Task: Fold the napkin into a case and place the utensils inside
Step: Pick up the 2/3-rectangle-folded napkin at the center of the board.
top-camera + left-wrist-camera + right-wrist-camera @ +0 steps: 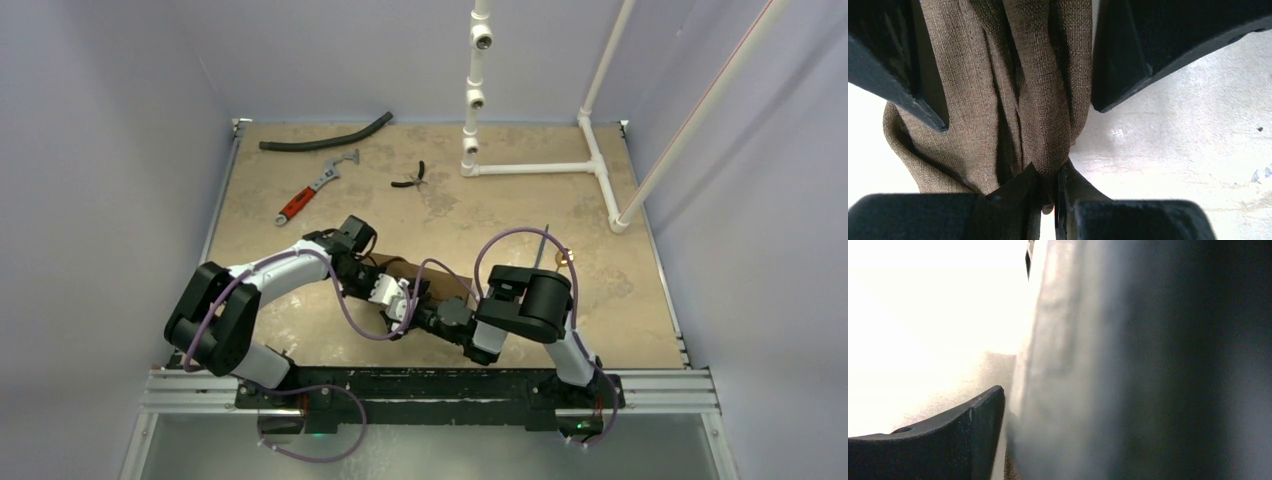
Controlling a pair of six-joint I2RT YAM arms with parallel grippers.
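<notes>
My left tool (1052, 187) is clamped on a bunched fold of the napkin (1013, 100). The napkin lies near-centre on the tabletop (300, 330), between both arms. The right tool (428, 313) sits just right of it, its view blurred and its jaws wide open. The cloth looks soft, light and limp. I'd judge it will sag unless taken by a corner or edge.

Gripper finger (943, 440), blurred grey mass (1148, 365) alongside
</notes>
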